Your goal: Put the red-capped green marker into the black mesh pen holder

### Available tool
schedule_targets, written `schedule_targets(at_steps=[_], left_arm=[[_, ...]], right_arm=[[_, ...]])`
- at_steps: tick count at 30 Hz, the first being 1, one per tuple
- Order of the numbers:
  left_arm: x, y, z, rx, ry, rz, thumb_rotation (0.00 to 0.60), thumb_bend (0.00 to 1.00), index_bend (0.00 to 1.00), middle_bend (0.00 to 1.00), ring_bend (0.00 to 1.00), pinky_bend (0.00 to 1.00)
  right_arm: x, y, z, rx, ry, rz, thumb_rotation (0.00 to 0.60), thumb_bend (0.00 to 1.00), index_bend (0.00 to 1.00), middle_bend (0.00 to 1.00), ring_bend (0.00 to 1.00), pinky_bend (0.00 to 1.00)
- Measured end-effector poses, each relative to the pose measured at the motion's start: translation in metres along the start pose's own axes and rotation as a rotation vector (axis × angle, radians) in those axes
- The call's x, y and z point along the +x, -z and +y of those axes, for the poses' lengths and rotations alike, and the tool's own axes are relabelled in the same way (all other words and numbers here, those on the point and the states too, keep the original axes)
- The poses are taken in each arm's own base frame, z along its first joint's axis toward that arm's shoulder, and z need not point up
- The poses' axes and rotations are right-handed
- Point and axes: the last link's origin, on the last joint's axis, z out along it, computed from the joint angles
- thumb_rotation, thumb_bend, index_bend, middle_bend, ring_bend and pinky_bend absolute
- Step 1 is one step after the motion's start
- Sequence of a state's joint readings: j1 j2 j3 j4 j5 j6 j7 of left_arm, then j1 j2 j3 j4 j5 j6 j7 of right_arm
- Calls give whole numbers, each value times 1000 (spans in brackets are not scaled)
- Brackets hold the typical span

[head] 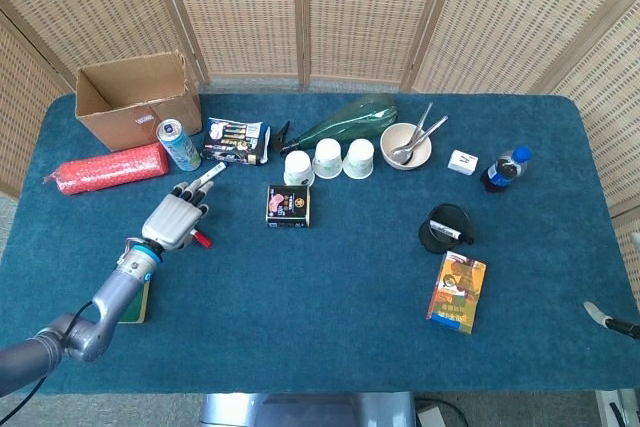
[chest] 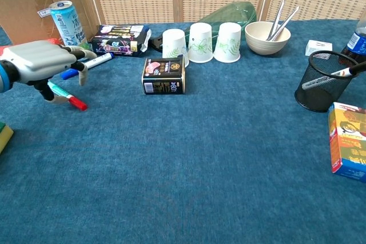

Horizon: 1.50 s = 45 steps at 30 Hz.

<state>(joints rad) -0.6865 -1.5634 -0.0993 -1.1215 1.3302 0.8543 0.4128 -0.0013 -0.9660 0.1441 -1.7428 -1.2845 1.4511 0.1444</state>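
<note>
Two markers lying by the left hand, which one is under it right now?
The red-capped green marker: the left hand is directly over it, only its red cap end showing. The blue-capped white marker lies farther back, near the can.

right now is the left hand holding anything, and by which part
Nothing yet. The left hand hovers, fingers spread, over the red-capped green marker, which lies on the table.
</note>
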Motion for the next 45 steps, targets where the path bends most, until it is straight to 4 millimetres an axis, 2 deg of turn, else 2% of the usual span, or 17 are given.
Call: schedule_targets(at_steps=[11, 19, 28, 45], left_arm=[[-4, -4, 11, -17, -1, -11, 600, 335, 398, 0, 0, 169], [-10, -6, 14, -14, -9, -28, 600, 340, 458, 0, 0, 172], [-9, -8, 17, -11, -16, -17, 600, 381, 646, 0, 0, 213], [-1, -1, 15, -1, 20, 21, 600, 396, 652, 0, 0, 221]], right_arm=[[0, -1, 1, -3, -7, -4, 600, 0, 0, 0, 0, 24], [0, -1, 1, 0, -14, -11, 600, 0, 0, 0, 0, 24], [0, 0, 2, 1, -26, -15, 600, 0, 0, 0, 0, 25], [0, 0, 2, 4, -25, -21, 600, 0, 0, 0, 0, 24]])
